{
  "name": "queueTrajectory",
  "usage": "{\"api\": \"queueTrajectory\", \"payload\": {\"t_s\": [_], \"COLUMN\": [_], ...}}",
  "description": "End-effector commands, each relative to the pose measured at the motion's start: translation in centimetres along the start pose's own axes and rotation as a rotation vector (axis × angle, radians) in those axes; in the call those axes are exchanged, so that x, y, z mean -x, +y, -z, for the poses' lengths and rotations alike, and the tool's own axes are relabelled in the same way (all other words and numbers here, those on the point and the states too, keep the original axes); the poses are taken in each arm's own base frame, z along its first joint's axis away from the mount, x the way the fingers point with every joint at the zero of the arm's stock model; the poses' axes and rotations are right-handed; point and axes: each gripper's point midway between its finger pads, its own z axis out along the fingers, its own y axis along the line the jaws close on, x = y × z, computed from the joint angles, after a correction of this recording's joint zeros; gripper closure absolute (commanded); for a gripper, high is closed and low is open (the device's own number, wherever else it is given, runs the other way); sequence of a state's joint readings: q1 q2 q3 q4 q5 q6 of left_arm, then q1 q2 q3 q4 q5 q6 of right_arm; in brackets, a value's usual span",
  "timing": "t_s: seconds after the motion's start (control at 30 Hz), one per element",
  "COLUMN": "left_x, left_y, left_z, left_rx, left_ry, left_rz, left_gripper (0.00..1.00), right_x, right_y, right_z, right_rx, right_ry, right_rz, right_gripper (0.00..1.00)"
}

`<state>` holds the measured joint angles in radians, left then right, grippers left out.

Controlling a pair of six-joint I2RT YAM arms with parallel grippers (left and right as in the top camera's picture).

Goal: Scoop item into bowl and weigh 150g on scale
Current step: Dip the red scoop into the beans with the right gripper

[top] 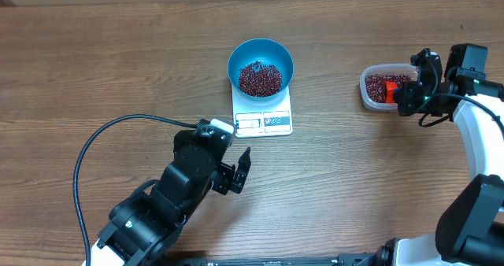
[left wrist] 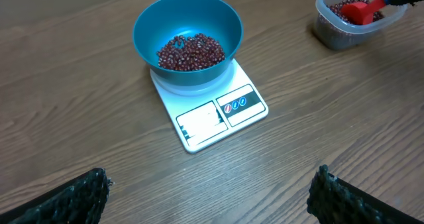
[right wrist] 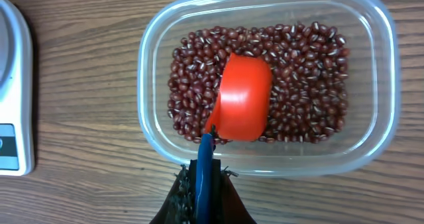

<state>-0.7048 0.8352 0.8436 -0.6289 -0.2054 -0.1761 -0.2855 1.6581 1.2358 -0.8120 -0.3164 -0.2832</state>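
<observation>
Two lots of small dark red-brown beans (top: pixel 260 79) on view: one heap inside the round bright blue plastic bowl (top: pixel 235 60), the rest in the clear rounded-rectangular plastic tub (right wrist: pixel 149 85) at the right of the brown wooden table (top: pixel 118 53). The bowl sits on the flat white rectangular digital scale (top: pixel 264 123), mid-table, well apart from the tub.

Step, as I read it: reloading for another scoop. My right gripper (right wrist: pixel 203 196) is pinched tight on the blue handle (right wrist: pixel 204 161) of the red plastic scoop (right wrist: pixel 243 98). The scoop head lies on the tub's beans, toward the wall on the gripper's side. No beans show on the red face turned to the wrist camera, so I judge it not loaded. Whether the cup side is up or down I cannot tell.

My left gripper (left wrist: pixel 209 197) hangs near and left of the scale, fingers spread wide, holding nothing.

Next move calls for digging the head under the beans, bringing it up level, carrying it left to the bowl without shedding, then tipping in slowly — small pours near target, I'd guess.

Writing: none readable. The scale display (left wrist: pixel 199 121) looks blank or too small to read, so how close the bowl is to target weight is unknown. The buttons (left wrist: pixel 235 105) carry small coloured marks, no legible text — no brand seen.
</observation>
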Motion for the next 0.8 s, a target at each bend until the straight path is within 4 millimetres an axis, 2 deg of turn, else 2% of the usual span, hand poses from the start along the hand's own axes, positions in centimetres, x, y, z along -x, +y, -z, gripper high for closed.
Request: {"api": "queueTrajectory", "payload": {"t_s": [0.0,0.17,0.5,0.77], "left_x": [0.0,0.0,0.0,0.0], "left_y": [0.2,0.2,0.2,0.2], "left_z": [0.0,0.0,0.0,0.0], "left_rx": [0.007,0.007,0.007,0.007], "left_ry": [-0.003,-0.003,-0.003,-0.003], "left_rz": [-0.016,-0.016,-0.016,-0.016], "left_gripper": [0.0,0.01,0.0,0.0], "right_x": [-0.7,-0.4,-1.3,-0.9], "right_y": [0.8,1.3,-0.2,-0.6], "right_z": [-1.0,-1.2,-3.5,-2.6], "right_rx": [0.054,0.09,0.106,0.222], "right_ry": [0.025,0.006,0.047,0.007], "right_rz": [-0.043,-0.071,-0.231,-0.298], "right_gripper": [0.96,0.96,0.96,0.96]}}
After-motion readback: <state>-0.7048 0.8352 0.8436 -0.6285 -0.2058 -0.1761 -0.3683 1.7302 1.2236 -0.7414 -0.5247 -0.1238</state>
